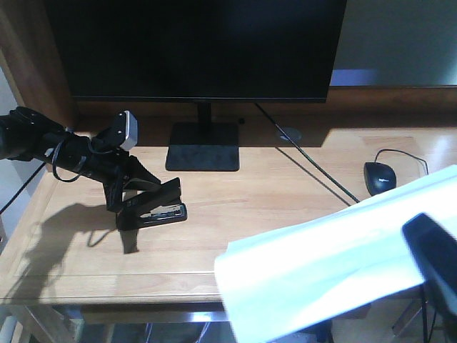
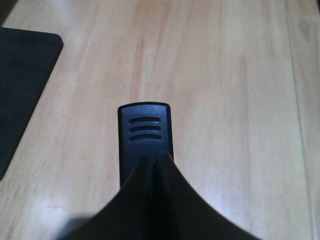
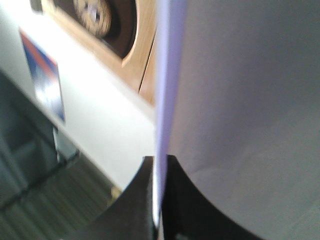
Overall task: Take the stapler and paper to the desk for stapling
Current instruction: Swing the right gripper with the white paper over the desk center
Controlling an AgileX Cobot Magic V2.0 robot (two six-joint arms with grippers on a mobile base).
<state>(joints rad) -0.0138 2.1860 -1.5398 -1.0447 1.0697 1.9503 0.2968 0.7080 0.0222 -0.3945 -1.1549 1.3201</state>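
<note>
Light-wood desk (image 1: pixel 285 193): a wide plank top with a dark-wood raised back. It carries a black monitor (image 1: pixel 200 43) on a square foot (image 1: pixel 203 146), and a black mouse (image 1: pixel 379 176) with its cable at the right.
Stapler (image 1: pixel 153 207): black, on the left half of the desk, in front of the monitor's foot and a little to its left. Its top arm is tilted up from the base, and a paler strip shows in the gap. Whether the base rests on the wood or hangs just above it cannot be told.
Left gripper (image 1: pixel 136 187): reaches in from the left edge and angles downward, its jaws clamped on the rear of the stapler. In the left wrist view the two fingers (image 2: pixel 135 195) meet over the stapler (image 2: pixel 145 132), whose ribbed end sticks out past them over bare boards.
Paper (image 1: pixel 321 264): a large white sheet at the front right corner of the desk. It slopes up toward the right and hides the desk's front edge there. Whether any part lies on the wood cannot be told.
Right gripper (image 1: pixel 428 246): a dark shape at the right edge, on the paper's upper end. In the right wrist view its jaws (image 3: pixel 157 172) are pinched on the sheet's edge, and the paper (image 3: pixel 240 100) fills the right side.
Background, right wrist view: blurred pale and wooden surfaces, too unclear to name.
</note>
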